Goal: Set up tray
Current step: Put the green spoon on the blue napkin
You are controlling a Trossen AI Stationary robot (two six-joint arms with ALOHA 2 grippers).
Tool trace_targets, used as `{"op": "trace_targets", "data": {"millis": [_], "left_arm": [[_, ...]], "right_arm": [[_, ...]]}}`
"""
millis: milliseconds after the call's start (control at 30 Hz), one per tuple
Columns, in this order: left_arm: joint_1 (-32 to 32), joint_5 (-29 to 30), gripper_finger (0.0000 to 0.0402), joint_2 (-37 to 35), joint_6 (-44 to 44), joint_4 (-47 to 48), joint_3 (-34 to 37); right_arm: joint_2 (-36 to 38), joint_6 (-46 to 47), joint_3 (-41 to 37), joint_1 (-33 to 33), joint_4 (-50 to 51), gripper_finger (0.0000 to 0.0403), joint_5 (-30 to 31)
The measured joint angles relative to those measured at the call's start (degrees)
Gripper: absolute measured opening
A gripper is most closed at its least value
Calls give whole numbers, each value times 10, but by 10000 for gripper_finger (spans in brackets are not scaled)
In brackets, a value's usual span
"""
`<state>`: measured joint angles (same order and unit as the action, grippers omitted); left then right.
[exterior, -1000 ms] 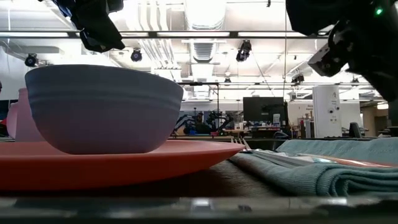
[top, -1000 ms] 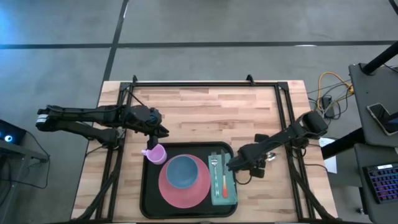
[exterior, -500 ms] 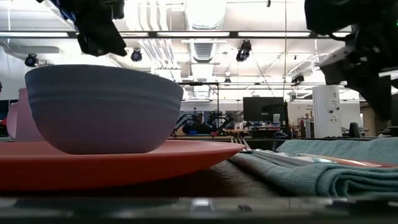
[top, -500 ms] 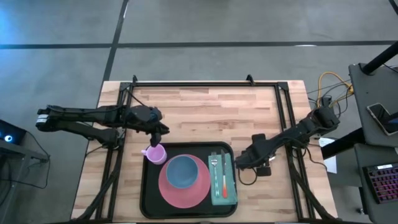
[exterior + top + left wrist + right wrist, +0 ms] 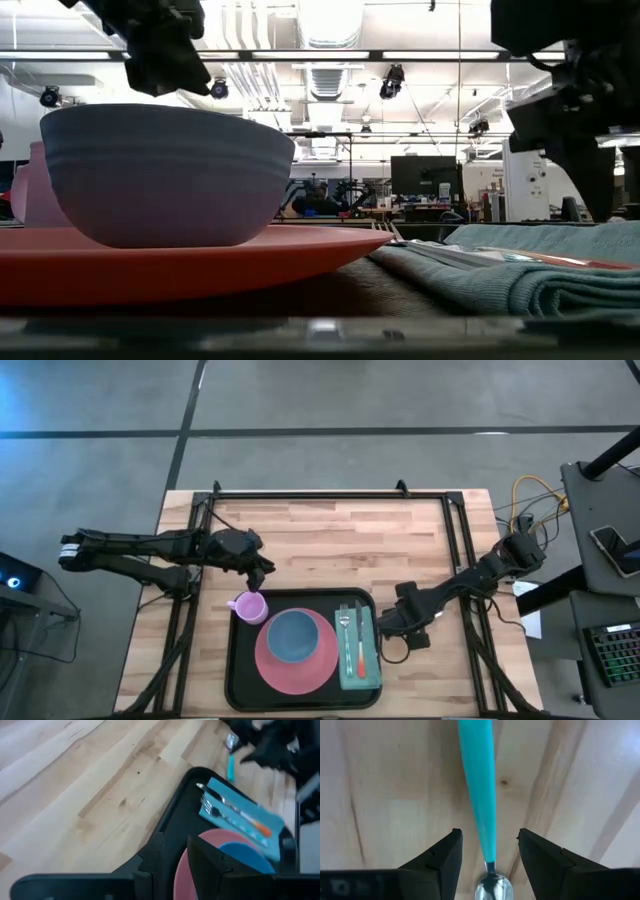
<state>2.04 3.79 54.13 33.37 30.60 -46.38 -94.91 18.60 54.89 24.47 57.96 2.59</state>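
Now, right end effector [image 5: 487, 852] open astride teal spoon [image 5: 479, 795], beside tray [image 5: 237, 678] rt edge.

We are observing a grey-blue bowl [image 5: 165, 175] sitting on a pink plate [image 5: 190, 262] at left. A teal cloth [image 5: 530, 265] is lying at right, cutlery resting on it. Dark arm parts are hanging at both upper corners.

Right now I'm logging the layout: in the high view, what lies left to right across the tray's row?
Left tool above the table → pink cup at the tray's corner → blue bowl on the pink plate → teal napkin with cutlery → right tool beside the tray.
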Motion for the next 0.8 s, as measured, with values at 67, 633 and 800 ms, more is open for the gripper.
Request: {"op": "trace_targets", "data": {"millis": [67,633,800], "left_arm": [[0,12,66,8,31,-1,-2],[-1,24,66,64,63,-6,-3],[-1,24,66,64,62,-6,-3]], "right_arm": [[0,-7,-10,5,-8,180,1],[2,-23,-66,29,-64,167,-2],[3,-26,-83,26,-73,144,-24]]}}
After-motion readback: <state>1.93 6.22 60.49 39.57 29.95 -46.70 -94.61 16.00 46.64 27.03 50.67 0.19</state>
